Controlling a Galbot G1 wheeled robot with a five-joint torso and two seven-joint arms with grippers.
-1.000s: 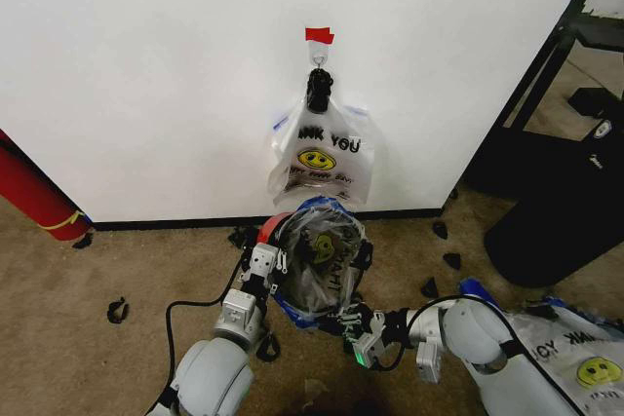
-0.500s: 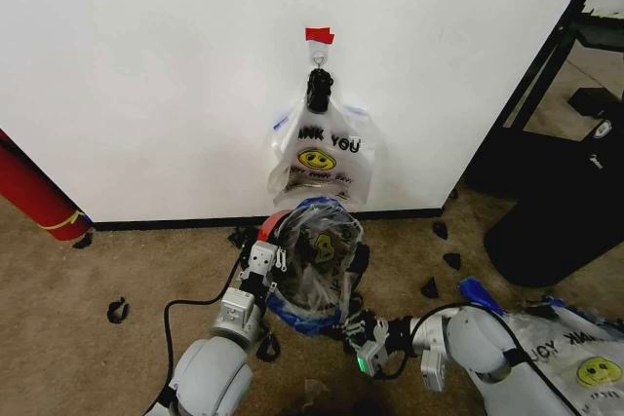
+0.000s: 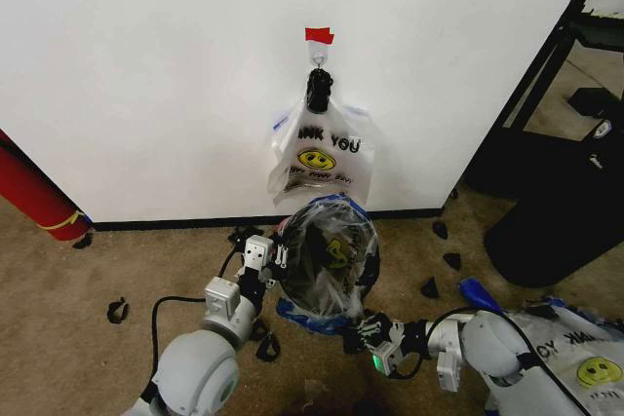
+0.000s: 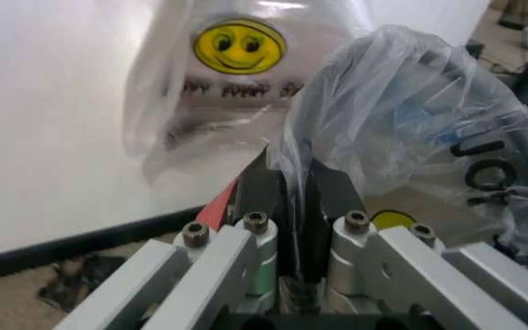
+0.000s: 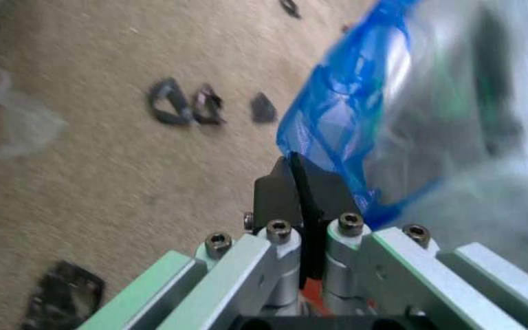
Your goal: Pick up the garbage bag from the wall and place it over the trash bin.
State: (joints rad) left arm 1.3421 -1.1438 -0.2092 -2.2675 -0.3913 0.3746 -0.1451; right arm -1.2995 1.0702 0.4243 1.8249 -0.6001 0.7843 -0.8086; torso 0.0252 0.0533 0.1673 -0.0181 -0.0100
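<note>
One garbage bag (image 3: 320, 155) with a yellow smiley hangs from the hook on the white wall (image 3: 146, 75), under a piece of red tape. A second garbage bag (image 3: 328, 262) is stretched open over the trash bin, whose dark shape shows through the plastic. A strip of the bin's red rim (image 4: 216, 208) shows in the left wrist view. My left gripper (image 3: 277, 258) is shut on this bag's near-left edge (image 4: 374, 110). My right gripper (image 3: 357, 331) is at the bag's blue front edge (image 5: 337, 130), fingers pressed together on it.
A big black container (image 3: 551, 226) and a black frame (image 3: 546, 65) stand at the right. More bags (image 3: 575, 358) lie on the carpet at the lower right. A red roll (image 3: 34, 197) leans at the left. Black scraps (image 3: 117, 311) dot the carpet.
The bag over the bin has been pulled wider and now bulges rounder. My left arm has shifted left, and my right gripper has drawn back toward me.
</note>
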